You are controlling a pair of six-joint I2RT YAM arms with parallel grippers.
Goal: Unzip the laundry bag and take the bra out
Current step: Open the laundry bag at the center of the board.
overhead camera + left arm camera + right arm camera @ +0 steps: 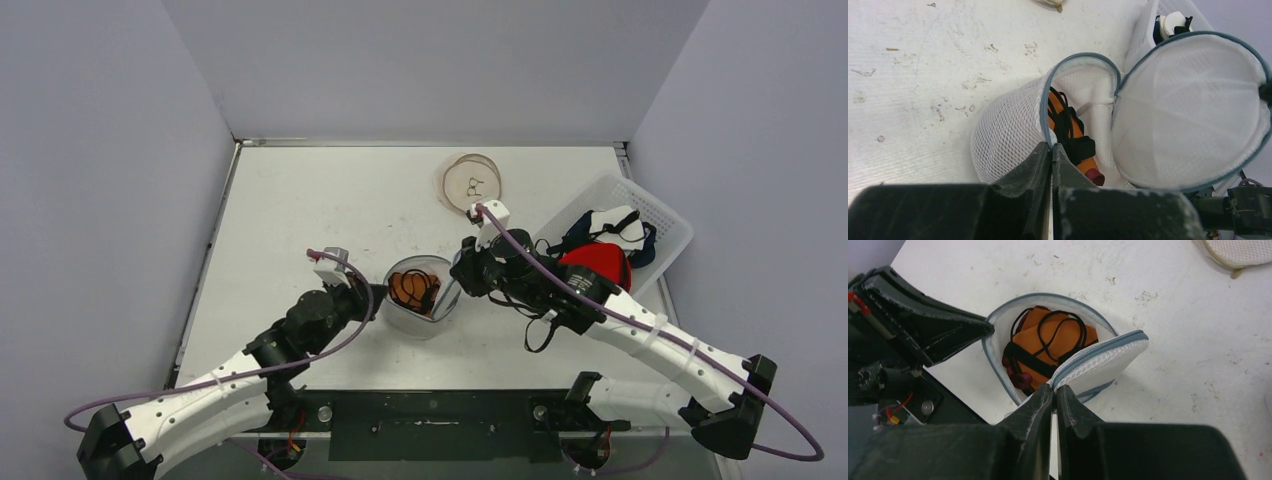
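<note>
Orange bra (1068,340) lies between left gripper (1052,150) and right gripper (1054,389) — both pinching laundry bag (1008,130).

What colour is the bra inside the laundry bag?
The bra is orange with black straps; clearest in right wrist view.

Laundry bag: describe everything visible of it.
The laundry bag is a round tub of white mesh with grey-blue zip trim, upright on the table between the arms. It is unzipped; its lid stands open at one side. An orange bra with black straps lies inside. The left gripper pinches its rim, the right gripper the lid's edge.
</note>
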